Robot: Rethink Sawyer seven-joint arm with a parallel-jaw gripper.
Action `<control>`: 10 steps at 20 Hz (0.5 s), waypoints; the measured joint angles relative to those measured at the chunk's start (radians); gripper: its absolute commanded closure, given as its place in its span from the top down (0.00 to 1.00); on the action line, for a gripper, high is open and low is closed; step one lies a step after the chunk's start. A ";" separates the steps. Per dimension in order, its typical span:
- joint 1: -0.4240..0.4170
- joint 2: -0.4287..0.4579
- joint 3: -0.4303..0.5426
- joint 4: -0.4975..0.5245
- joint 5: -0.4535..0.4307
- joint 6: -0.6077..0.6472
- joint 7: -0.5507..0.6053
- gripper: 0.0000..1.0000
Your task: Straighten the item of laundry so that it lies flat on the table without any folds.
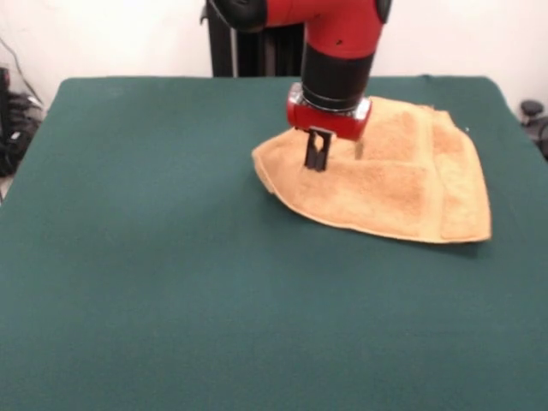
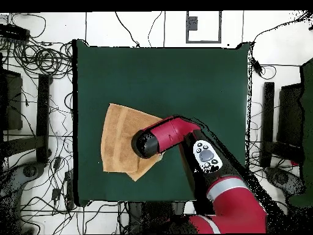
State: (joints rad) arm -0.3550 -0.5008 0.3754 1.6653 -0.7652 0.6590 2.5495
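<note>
Most of the dark green table (image 1: 171, 282) is seen bare. Toward its far right, from the front, the tan towel (image 1: 402, 193) is laid partly folded, one part hidden by the arm. The gripper (image 1: 316, 160) is held pressed together on the towel's near-left part; whether cloth is pinched cannot be told.

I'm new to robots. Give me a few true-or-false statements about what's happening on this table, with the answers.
1. The towel lies fully flat. False: part is folded over itself.
2. The gripper is over the towel's corner nearest the table's middle. True.
3. The table is red. False: dark green.
4. The towel sits in the table's centre. False: it lies toward one side.
5. The arm is red and black. True.
</note>
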 measured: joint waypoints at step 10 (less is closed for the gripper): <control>-0.057 0.020 0.028 0.014 -0.061 0.000 -0.091 0.00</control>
State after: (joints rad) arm -0.4121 -0.4811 0.4032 1.6792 -0.8261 0.6592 2.4584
